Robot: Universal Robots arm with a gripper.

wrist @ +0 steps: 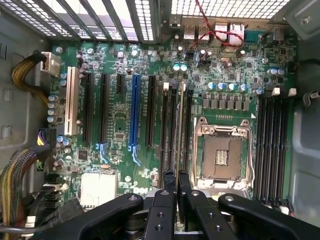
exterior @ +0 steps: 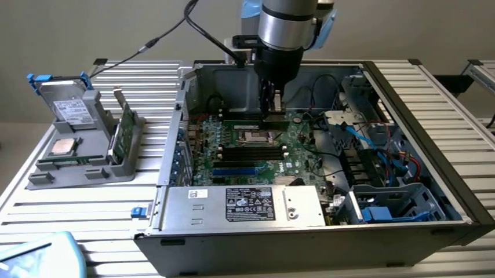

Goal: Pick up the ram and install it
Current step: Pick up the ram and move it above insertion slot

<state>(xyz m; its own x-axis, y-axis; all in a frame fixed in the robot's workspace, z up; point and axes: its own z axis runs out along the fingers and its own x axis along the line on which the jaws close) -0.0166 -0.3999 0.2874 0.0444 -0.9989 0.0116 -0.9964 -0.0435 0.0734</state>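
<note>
My gripper (exterior: pixel 270 116) reaches down into the open computer case (exterior: pixel 433 116), over the motherboard (exterior: pixel 298 156). In the wrist view its fingers (wrist: pixel 176 175) stand almost together, shut on the ram (wrist: pixel 180 125). The ram shows edge-on as a thin long stick. It lies along the black memory slots (wrist: pixel 169 130) beside the empty processor socket (wrist: pixel 220 157), and I cannot tell whether it is seated. Another green stick (exterior: pixel 124 130) stands upright in the grey holder (exterior: pixel 77 168) on the exterior view's left.
The holder also carries a grey drive with a white label (exterior: pixel 71 107) and a square silver processor chip (exterior: pixel 62 147). The power supply (exterior: pixel 240 205) sits at the case's front. Cables (exterior: pixel 386 145) crowd the right side. More black slots (wrist: pixel 272 145) lie beyond the socket.
</note>
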